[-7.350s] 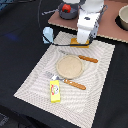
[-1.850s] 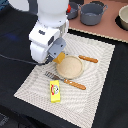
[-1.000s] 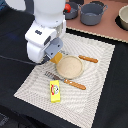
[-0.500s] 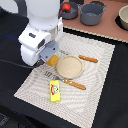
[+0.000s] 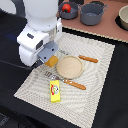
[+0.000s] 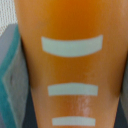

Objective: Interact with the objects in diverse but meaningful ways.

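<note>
Gripper [image 5: 48,56] (apparently clamping the bread loaf [image 5: 51,60]) has shifted left.

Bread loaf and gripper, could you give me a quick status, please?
Gripper shut on bread loaf. Loaf lifted beside plate. Butter block untouched on mat.

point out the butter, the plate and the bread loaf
butter [image 5: 55,91], exterior view, middle of its yellow top
plate [image 5: 69,66], exterior view, bare centre
bread loaf [image 6: 70,60], wrist view, orange face between the pale stripes
</note>
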